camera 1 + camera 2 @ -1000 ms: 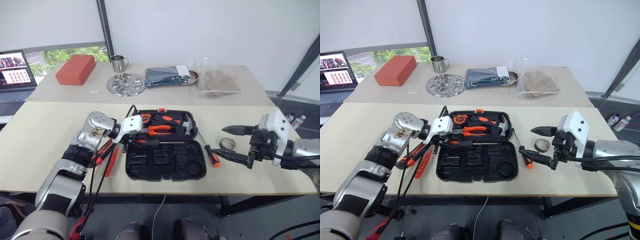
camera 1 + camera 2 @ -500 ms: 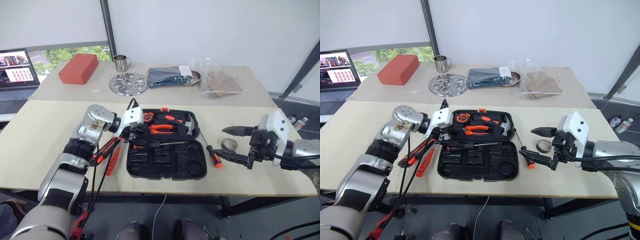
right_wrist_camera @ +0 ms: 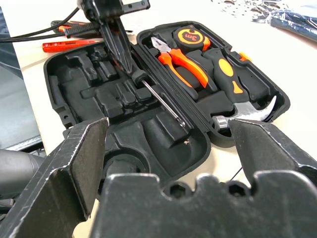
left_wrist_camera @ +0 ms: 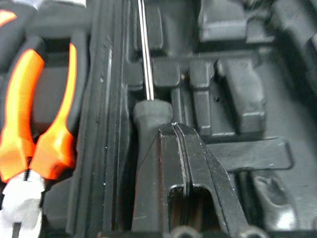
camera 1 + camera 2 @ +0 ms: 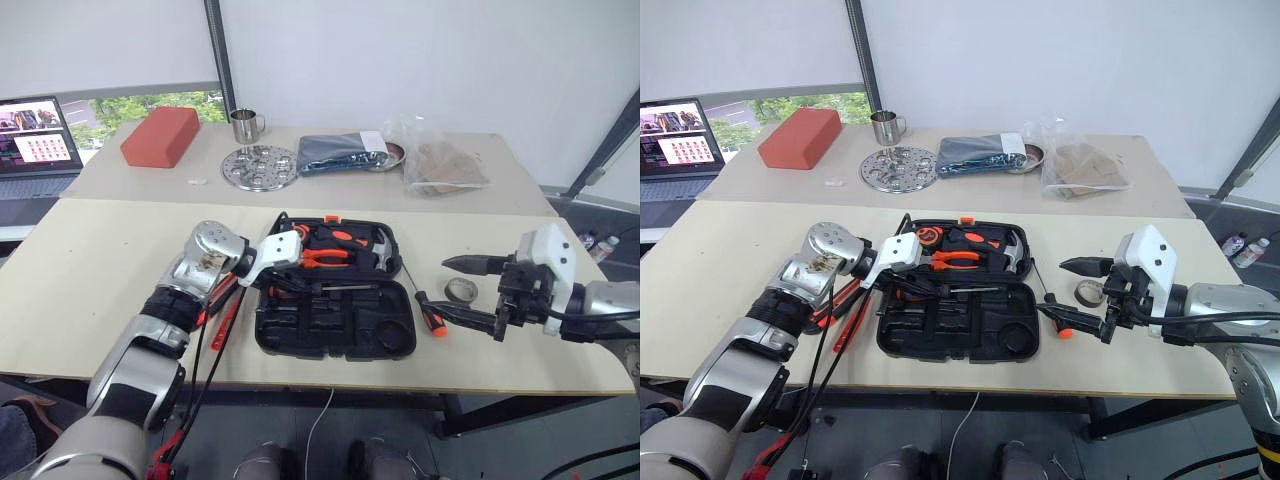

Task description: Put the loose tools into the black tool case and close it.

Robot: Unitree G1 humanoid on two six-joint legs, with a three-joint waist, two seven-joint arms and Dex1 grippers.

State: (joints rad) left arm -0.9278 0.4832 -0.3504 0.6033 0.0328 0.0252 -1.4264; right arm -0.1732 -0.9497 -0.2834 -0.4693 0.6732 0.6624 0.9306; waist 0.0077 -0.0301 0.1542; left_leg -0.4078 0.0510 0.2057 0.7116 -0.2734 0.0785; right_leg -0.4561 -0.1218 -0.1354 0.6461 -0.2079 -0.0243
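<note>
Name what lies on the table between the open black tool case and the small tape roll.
A screwdriver with an orange-and-black handle, seen in the left eye view.

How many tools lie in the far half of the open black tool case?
3 in the black tool case: the tape measure at the left end, the pliers in the middle, the hammer on the right. None seems hidden.

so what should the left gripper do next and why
Probably lift the left gripper clear and go for a tool on the table. Its fingers are shut empty above the screwdriver already lying in the black tool case, while the utility knife waits outside.
</note>
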